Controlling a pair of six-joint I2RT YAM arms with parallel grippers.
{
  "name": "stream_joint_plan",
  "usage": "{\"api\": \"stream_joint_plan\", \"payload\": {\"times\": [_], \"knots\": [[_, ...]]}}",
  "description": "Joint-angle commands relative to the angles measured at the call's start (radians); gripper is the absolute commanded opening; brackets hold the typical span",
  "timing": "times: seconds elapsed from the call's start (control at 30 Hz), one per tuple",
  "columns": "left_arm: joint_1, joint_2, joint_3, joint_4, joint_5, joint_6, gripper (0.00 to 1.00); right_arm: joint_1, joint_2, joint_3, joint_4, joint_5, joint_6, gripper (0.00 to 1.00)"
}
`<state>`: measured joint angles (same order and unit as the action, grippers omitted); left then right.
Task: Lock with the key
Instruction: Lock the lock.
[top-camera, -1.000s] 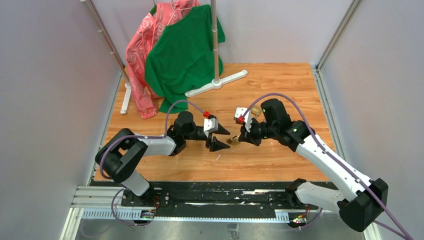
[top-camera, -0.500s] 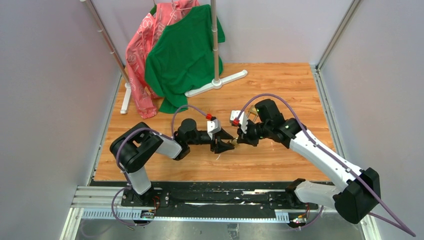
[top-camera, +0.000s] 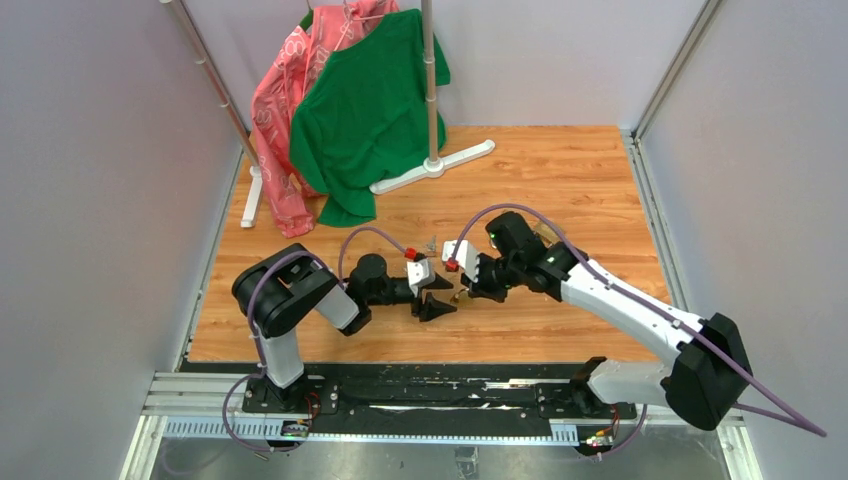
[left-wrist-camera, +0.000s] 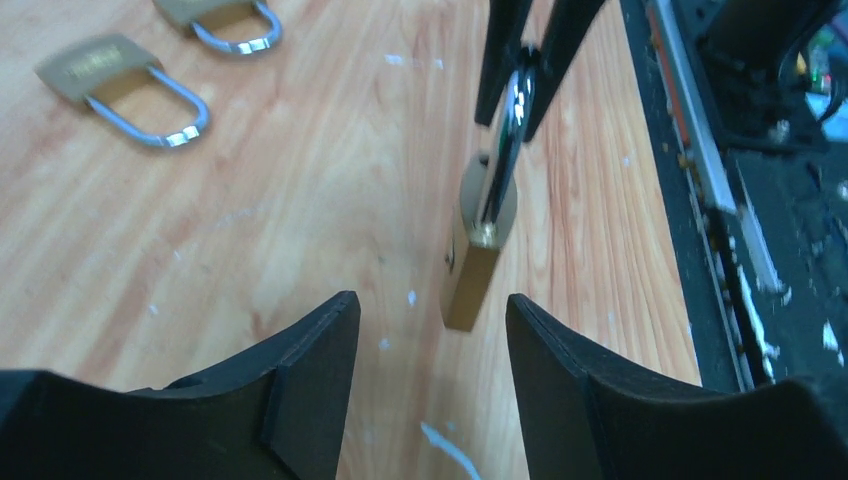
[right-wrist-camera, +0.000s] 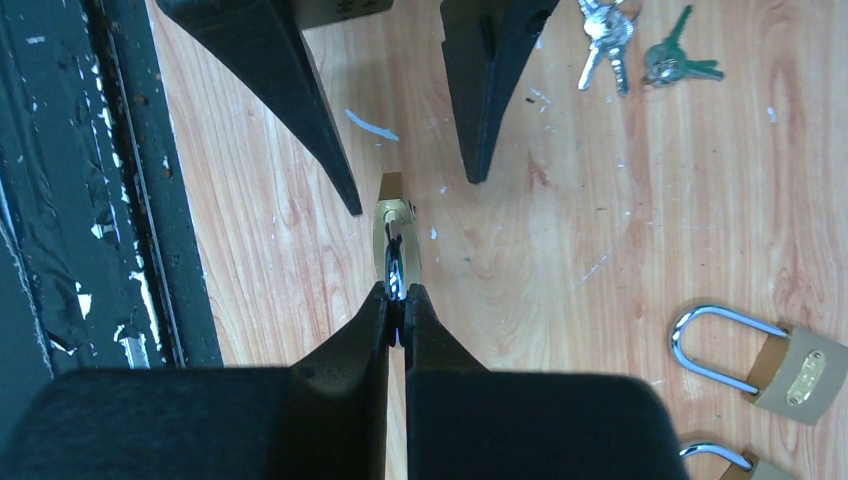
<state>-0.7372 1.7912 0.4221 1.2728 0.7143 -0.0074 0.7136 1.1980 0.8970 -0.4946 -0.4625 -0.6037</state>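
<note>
Just beyond the gripped padlock: keys, spare padlocks.

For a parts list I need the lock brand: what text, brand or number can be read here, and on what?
None legible.
Lying padlock: stamp on its brass body, too small and blurred to read.
Held padlock: no text shows.
Keys: no marks readable.

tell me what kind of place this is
Probably a robot lab test cell: bare grey walls box in a wooden table, two robot arms are bolted to a metal rail at its near edge, and props lie about: padlocks, keys, a clothes rack.
</note>
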Motion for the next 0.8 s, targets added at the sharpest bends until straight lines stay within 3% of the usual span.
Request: {"api": "stream_joint_plan", "payload": {"times": [0.0,0.13,0.23,0.6,0.77], "knots": [[-0.004,0.055,-0.071,0.109,0.02,0.116,0.62,0.062,0.023,-0.008,0.008,0.073,-0.032,0.0],[-0.011,0.074,-0.045,0.218,-0.014,-0.085,0.62,0.089,0.024,-0.007,-0.001,0.093,-0.007,0.0],[-0.02,0.101,-0.04,0.229,-0.046,-0.128,0.62,0.097,0.024,-0.033,0.039,0.098,0.002,0.0],[-0.03,0.187,-0.021,0.207,0.027,-0.012,0.57,0.098,0.089,-0.048,0.096,0.09,0.021,0.0],[-0.03,0.212,0.008,0.215,0.027,-0.034,0.54,0.098,0.104,-0.06,0.119,0.09,0.026,0.0]]}}
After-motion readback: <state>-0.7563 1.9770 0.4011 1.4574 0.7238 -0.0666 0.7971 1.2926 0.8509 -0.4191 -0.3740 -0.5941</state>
